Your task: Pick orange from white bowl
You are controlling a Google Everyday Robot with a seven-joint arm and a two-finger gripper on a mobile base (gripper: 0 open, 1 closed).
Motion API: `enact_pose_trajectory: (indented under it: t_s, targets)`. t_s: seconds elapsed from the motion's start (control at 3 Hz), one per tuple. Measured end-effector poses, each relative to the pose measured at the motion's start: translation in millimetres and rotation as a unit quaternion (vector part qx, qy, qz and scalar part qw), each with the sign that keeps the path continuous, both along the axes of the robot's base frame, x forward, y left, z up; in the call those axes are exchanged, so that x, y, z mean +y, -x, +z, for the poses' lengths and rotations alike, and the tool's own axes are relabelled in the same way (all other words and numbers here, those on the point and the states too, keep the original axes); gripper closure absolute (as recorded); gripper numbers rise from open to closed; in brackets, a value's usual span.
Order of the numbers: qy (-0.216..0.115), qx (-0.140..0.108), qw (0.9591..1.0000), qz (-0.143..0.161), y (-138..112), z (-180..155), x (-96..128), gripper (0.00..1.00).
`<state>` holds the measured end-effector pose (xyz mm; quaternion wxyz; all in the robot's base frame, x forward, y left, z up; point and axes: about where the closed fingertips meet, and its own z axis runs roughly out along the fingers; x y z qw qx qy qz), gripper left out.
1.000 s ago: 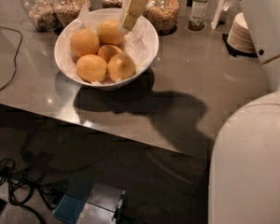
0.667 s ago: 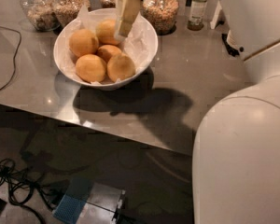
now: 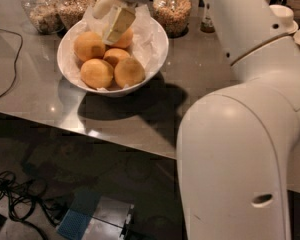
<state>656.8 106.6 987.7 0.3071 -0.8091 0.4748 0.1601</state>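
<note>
Where the white arm [image 3: 250, 29] ends over the far side of the white bowl [image 3: 161, 48], the claw [image 3: 113, 25] hangs, its flat pale-yellow tip right over the rearmost orange [image 3: 126, 38]. It stands part open; whether it grips anything, I cannot tell. That round, matte orange lies on crumpled paper [image 3: 146, 31] in the glossy bowl, among four others [image 3: 96, 73]. The bowl sits on a smooth grey table [image 3: 210, 79], with glass jars [image 3: 172, 6] behind it.
</note>
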Motion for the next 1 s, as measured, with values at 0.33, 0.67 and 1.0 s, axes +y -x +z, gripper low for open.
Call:
enact_pose_trajectory:
  t_s: [0.33, 0.67, 1.0]
  targets:
    - [-0.012, 0.016, 0.9997, -0.015, -23, -17, 8, 0.46]
    - [-0.025, 0.030, 0.9987, -0.033, -42, -30, 10, 0.35]
    - [-0.032, 0.044, 0.9975, -0.045, -54, -44, 11, 0.37]
